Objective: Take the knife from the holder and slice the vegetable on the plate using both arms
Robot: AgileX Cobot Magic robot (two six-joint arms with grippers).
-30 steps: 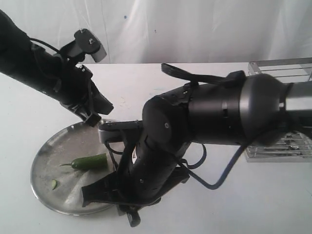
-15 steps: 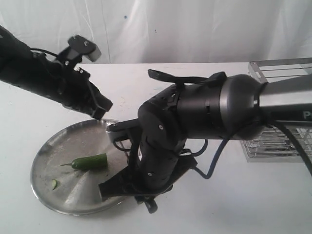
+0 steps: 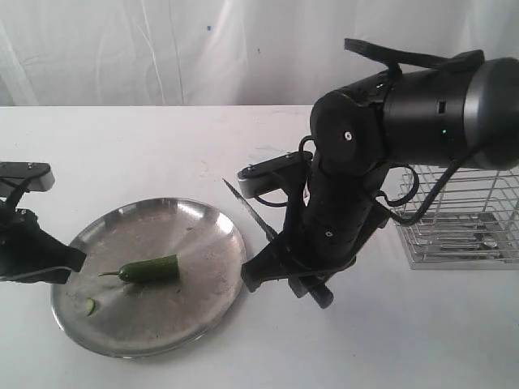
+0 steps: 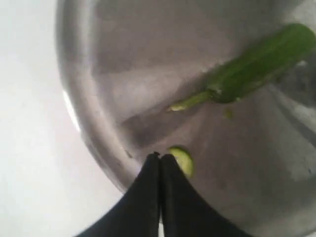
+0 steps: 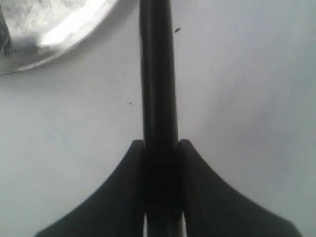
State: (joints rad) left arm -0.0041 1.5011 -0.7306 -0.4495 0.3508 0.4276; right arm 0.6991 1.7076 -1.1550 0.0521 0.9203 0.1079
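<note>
The green chili pepper (image 3: 150, 269) lies on the steel plate (image 3: 195, 235), and one cut slice (image 3: 89, 305) sits near the plate's left rim. My left gripper (image 3: 77, 261) hovers at that rim, shut and empty. In the left wrist view, the left gripper (image 4: 160, 157) has its tips just beside the slice (image 4: 183, 160), with the pepper (image 4: 256, 66) farther across the plate (image 4: 148, 59). My right gripper (image 3: 284, 261) is shut on the knife (image 3: 251, 212) just off the plate's right rim, blade pointing up and left. In the right wrist view, the right gripper (image 5: 160, 143) clamps the knife (image 5: 157, 74) beside the plate's edge (image 5: 54, 24).
The silver wire holder (image 3: 462, 219) stands on the white table at the right, partly behind my bulky right arm (image 3: 389, 130). A white curtain backs the table.
My left arm dropped from above the plate's far rim to its left rim. My right arm pulled back to the right off the plate, with the knife still clamped.
</note>
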